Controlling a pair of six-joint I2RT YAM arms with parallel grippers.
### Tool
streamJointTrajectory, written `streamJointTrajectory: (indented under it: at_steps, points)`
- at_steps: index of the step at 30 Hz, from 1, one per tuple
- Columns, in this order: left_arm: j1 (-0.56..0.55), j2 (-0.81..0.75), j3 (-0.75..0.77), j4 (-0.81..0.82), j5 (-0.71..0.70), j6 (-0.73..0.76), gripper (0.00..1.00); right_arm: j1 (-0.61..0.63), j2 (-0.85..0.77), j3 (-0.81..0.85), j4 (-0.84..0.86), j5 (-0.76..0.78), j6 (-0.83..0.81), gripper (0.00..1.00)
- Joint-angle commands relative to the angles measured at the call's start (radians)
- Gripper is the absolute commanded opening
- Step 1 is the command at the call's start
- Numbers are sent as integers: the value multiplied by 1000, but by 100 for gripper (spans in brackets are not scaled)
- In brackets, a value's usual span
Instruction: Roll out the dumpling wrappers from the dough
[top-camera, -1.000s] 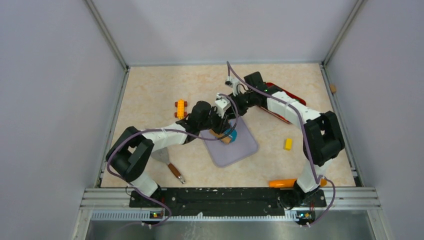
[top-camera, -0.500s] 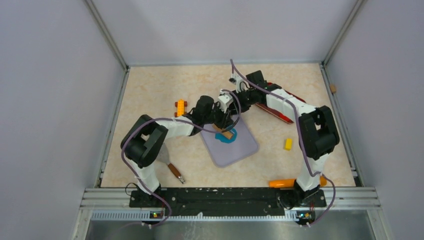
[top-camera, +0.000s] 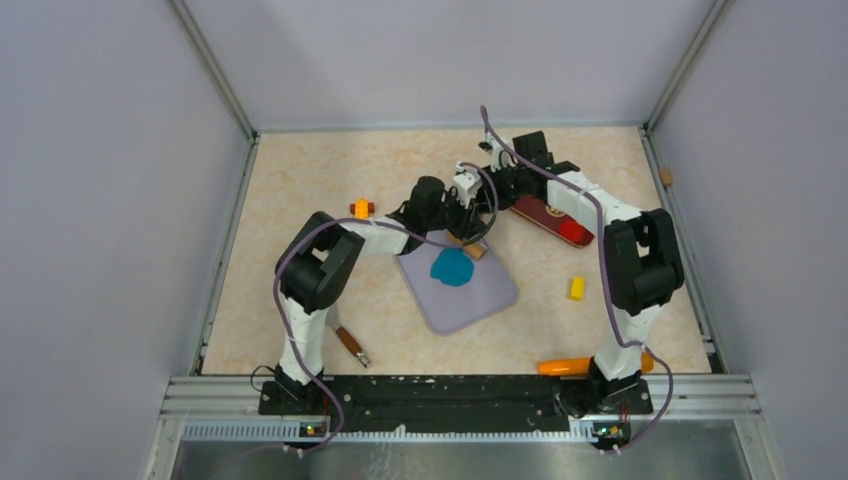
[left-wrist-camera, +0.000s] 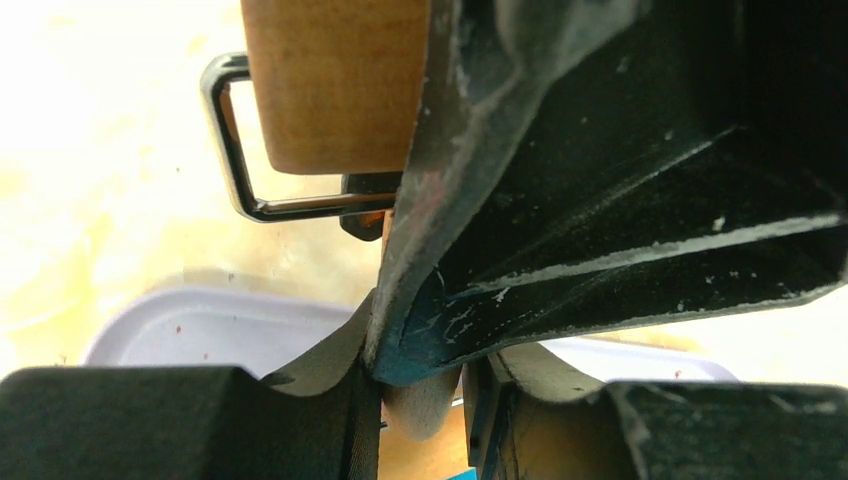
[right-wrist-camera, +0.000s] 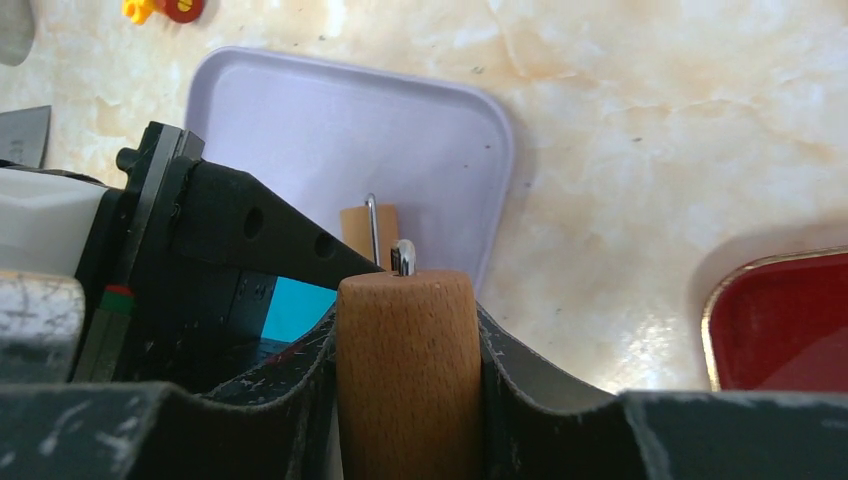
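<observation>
Right wrist: right gripper (right-wrist-camera: 408, 325) pinches 1 end of roller (right-wrist-camera: 405, 400); left gripper (left-wrist-camera: 420, 410) pinches the other, near dough (top-camera: 452, 267)

No readable text, no labels, no numbers, no brand marks

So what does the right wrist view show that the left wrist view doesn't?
Right wrist only: the right gripper shut on the roller handle, a clear patch of dough, the red tray and a toy. Left wrist only: the left gripper closed on a tan piece, apparently the same roller. Both: the roller's barrel, its wire bracket and the mat.
</observation>
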Motion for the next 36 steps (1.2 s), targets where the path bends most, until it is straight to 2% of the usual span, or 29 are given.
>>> streamJointTrajectory:
  at_steps: [1, 6, 12, 22, 36]
  points:
    - [-4, 89, 73, -65, -83, -120, 0, 32, 59, -17, -49, 102, -104, 0]
    - [3, 74, 165, -83, -82, -88, 0, 21, 6, 25, -87, 88, -110, 0]
    - [10, -47, 213, -180, -55, -29, 0, 26, -136, 48, -136, -6, -74, 0]
    - [10, -200, -16, -233, -50, 0, 0, 128, -196, -97, -82, -65, -12, 0]
    - [8, -160, -194, -143, -96, 58, 0, 168, -100, -235, 37, -68, -65, 0]
